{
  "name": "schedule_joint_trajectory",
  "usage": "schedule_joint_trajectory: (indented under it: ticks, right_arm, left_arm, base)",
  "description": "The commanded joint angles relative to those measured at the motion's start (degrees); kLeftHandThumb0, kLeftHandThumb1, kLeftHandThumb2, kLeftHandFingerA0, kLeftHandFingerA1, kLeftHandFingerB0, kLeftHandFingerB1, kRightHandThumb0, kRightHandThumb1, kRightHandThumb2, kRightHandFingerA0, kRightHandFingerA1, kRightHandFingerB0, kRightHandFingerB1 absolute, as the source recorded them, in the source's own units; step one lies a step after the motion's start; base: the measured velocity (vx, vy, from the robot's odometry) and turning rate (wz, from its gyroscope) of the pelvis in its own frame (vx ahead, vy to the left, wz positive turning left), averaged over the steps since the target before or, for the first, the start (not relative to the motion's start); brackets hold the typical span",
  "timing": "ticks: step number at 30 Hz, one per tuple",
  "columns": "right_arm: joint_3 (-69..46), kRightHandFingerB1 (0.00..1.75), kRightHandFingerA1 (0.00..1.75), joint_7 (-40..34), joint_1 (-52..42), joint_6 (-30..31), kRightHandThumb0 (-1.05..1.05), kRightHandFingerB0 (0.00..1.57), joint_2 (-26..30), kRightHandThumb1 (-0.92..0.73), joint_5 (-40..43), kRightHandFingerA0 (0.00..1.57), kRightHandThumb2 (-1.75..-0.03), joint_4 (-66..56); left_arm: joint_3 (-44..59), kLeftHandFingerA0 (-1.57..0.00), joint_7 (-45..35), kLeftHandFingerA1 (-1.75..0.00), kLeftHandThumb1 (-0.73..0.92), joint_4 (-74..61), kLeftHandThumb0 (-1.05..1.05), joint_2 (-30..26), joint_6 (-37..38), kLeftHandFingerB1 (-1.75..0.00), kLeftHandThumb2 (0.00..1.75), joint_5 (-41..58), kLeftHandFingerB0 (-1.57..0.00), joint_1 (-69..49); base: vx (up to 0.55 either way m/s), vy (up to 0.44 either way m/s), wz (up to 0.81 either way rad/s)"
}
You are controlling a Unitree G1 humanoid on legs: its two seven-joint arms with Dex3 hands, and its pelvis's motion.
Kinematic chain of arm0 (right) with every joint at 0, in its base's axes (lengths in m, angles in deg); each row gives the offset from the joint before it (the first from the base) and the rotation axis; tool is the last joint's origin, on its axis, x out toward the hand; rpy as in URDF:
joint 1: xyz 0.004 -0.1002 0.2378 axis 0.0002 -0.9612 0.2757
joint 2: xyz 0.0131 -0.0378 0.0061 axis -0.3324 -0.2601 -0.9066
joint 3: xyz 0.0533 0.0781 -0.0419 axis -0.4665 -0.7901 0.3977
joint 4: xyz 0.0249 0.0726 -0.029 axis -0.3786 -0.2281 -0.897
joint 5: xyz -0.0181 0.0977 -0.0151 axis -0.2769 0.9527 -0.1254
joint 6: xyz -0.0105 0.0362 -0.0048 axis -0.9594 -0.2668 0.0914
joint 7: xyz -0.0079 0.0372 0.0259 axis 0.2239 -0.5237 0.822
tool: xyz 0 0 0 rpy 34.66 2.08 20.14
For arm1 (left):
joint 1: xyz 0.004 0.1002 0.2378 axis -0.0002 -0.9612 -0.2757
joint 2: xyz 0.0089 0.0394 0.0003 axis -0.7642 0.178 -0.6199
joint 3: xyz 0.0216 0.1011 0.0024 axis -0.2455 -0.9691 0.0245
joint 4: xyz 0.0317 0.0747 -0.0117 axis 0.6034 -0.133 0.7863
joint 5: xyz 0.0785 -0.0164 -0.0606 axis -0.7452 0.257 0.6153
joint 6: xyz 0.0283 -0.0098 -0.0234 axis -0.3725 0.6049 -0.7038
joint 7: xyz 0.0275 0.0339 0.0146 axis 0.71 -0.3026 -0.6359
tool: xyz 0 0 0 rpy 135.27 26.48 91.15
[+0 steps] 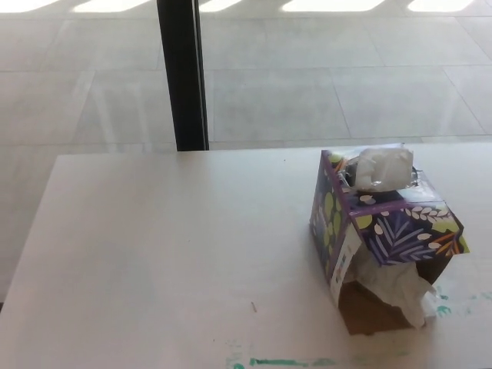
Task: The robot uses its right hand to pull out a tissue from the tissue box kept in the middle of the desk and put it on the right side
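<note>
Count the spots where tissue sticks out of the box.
2: one tuft poking from the top slot of the tissue box, one wad spilling from its torn-open lower front. More inside is hidden.

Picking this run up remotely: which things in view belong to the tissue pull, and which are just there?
Part of the job:
- tissue box, purple leaf print, torn open at its near side
- tissue sticking up from the top slot
- desk

Just there:
- crumpled tissue spilling from the torn side
- green marks on the desk's near edge
- black post behind

Neither hand shows.
</note>
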Motion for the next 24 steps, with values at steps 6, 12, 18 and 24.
schedule_joint_trajectory:
  ticks: [6, 12, 18, 24]
  right_arm:
    - [16.0, 0.44, 0.68, 11.8, 8.0, -1.4, -0.84, 0.22, 2.4, -0.62, -10.8, 0.47, -0.95, 6.6]
    - [20.1, 0.46, 0.65, 17.7, 7.2, -1.1, -0.76, 0.16, 3.5, -0.63, -11.4, 0.33, -1.00, 7.3]
    - [19.2, 0.32, 0.62, 20.2, 10.2, -2.0, -0.77, 0.27, 2.6, -0.84, -10.1, 0.37, -0.66, 15.3]
    - [22.1, 0.32, 0.58, 23.5, 12.6, -3.0, -0.76, 0.31, 4.3, -0.86, -14.6, 0.39, -0.66, 16.9]
  left_arm:
    - [-0.8, -0.90, -0.3, -1.33, 0.50, 1.1, -0.97, -1.8, 0.7, -1.18, 1.24, 0.6, -0.69, 0.6]
    - [-1.3, -0.90, -1.8, -1.31, 0.48, 1.2, -0.98, -2.5, -0.3, -1.18, 1.23, 0.6, -0.72, 0.3]
    - [-1.9, -0.79, -3.0, -1.48, 0.57, 1.3, -1.05, -2.5, -0.1, -1.31, 0.93, 0.4, -0.62, 0.2]
    - [-2.7, -0.79, -4.0, -1.45, 0.58, 1.2, -1.02, -2.9, -0.8, -1.29, 0.92, 0.7, -0.65, 0.1]
  base:
    - [0.00, 0.000, 0.00]
    - [0.00, 0.000, 0.00]
    - [0.00, 0.000, 0.00]
    - [0.00, 0.000, 0.00]
